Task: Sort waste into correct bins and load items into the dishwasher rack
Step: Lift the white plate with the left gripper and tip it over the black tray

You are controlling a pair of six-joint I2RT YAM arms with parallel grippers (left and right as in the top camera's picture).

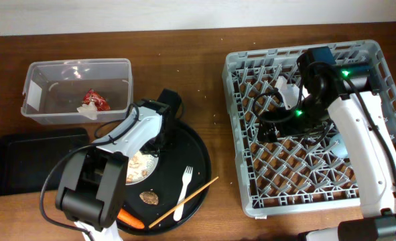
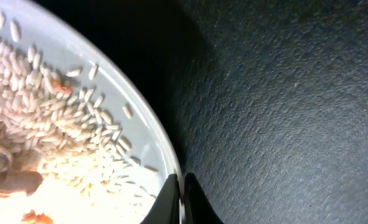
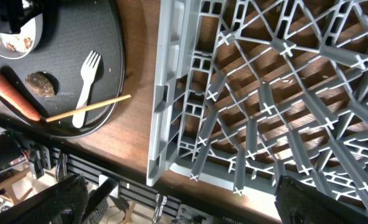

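The left tool is clenched on the thin rim of the pale plate, one finger inside the rim and one outside it. The plate lies on the round black tray, which stands near the robot's edge of the worktop, left of the middle. The rice and some beige scraps are spread over the plate. The red wrapper and the white tissue lie in the clear tub at the far left corner, while the flat black tray by the left edge looks bare. The step in hand therefore seems to be emptying the plate, most likely into the clear tub. For the next move, the plate must be lifted level so that no rice falls, carried to the left over the clear tub and only there tilted. A grip on a thin rim can slip or let the plate turn, so a slow lift is wise. The right tool is released and holds nothing (its fingers stand wide apart at both sides of the wrist view), above the dishwasher rack on the right side of the worktop. The white fork, the carrot and the brown lump wait on the round tray, beside a thin wooden stick.
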